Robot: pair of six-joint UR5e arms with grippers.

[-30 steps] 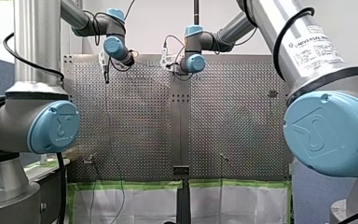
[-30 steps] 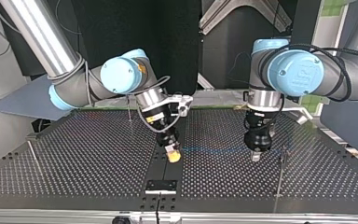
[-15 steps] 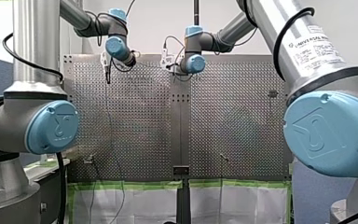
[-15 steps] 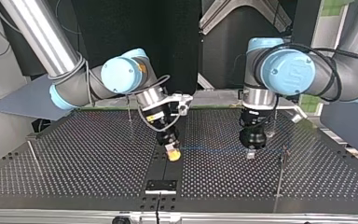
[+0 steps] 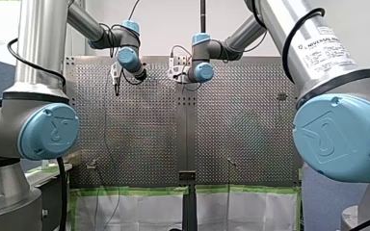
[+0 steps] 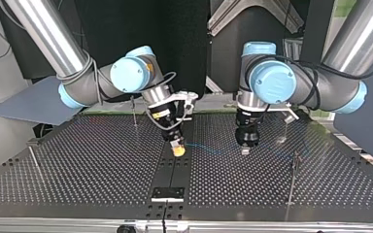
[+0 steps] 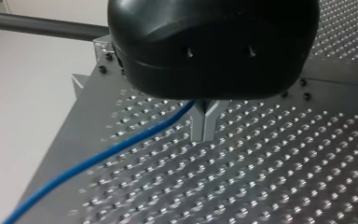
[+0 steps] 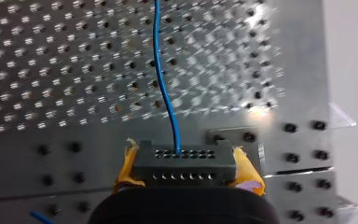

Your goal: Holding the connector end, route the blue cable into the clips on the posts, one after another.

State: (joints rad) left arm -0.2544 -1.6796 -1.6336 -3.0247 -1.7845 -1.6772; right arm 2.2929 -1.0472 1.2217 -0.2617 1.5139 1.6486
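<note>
My right gripper (image 8: 186,175), with yellow pads, is shut on the dark connector block (image 8: 185,161). The blue cable (image 8: 164,84) leaves the block and runs ahead over the perforated plate. In the top view this gripper (image 6: 178,150) hangs over the table's middle seam. The blue cable (image 6: 213,149) stretches from it to my left gripper (image 6: 245,150) and on toward the clip post (image 6: 294,162). In the left wrist view the black gripper's metal fingertips (image 7: 205,126) are shut, with the blue cable (image 7: 121,147) passing between them. Both grippers hover just above the table.
Thin posts (image 6: 133,110) stand at the top view's left edge (image 6: 33,155) and behind my right arm. A small black plate (image 6: 168,193) sits at the near edge on the middle seam. Holes cover the whole perforated table (image 6: 87,170).
My left gripper has slid along the cable toward the top view's left, closer to my right gripper. My right gripper has drawn back a little with the connector.
</note>
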